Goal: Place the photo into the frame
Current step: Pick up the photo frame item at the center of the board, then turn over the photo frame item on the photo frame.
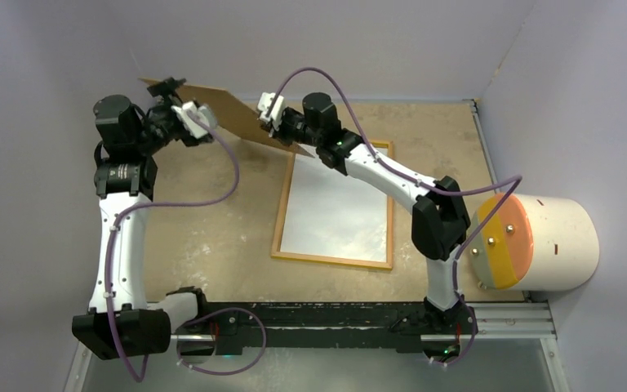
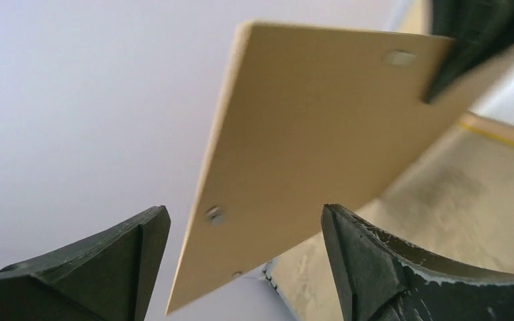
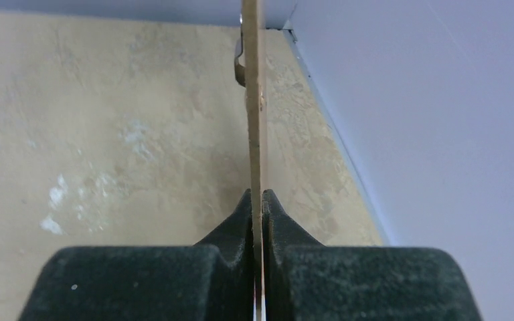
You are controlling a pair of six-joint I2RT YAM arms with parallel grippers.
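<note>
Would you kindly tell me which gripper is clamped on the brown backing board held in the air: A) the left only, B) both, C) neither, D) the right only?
D: the right gripper has its jaws pinched on the backing board, while the left gripper holds its jaws apart, clear of it.

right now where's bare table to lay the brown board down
Widest bare table: between the left arm and the left edge of the frame. A narrower strip right of the frame is crowded: the right arm crosses above it, the white drum borders it. The far strip sits under the board in the right gripper.
</note>
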